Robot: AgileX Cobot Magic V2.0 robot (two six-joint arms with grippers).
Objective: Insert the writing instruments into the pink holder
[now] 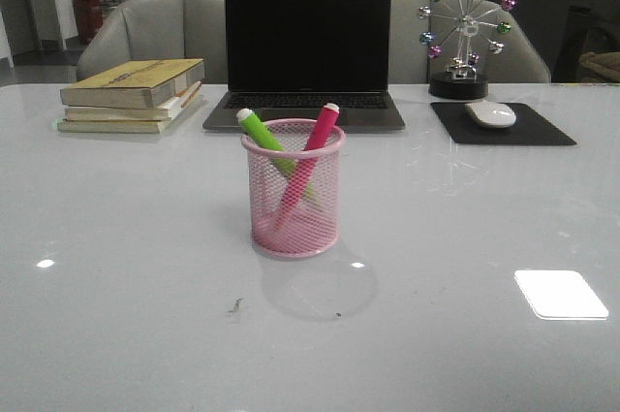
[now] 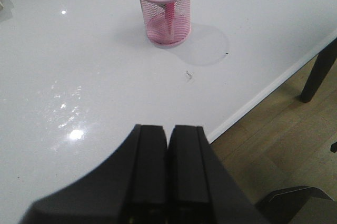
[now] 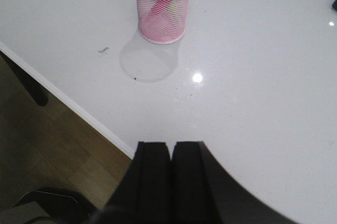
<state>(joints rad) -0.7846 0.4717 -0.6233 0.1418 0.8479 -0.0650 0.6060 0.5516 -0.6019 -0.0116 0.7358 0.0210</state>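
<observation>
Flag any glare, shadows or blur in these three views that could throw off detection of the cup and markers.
Front view: a bright rectangular glare patch lies on the table, and the pink mesh cup casts a soft round shadow toward the camera. Left wrist view: the closed left tool is out of focus, with speckled glare beside it. Right wrist view: a small glare spot lies clear of the cup; right tool blurred.

Left gripper (image 2: 168, 166) fingers closed; right gripper (image 3: 170, 176) likewise.

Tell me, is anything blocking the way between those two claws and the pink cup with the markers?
Nothing visible. Both markers, green and pink, already stand crossed inside the pink cup. Only bare white table lies between it and the shut left claw and shut right claw.
</observation>
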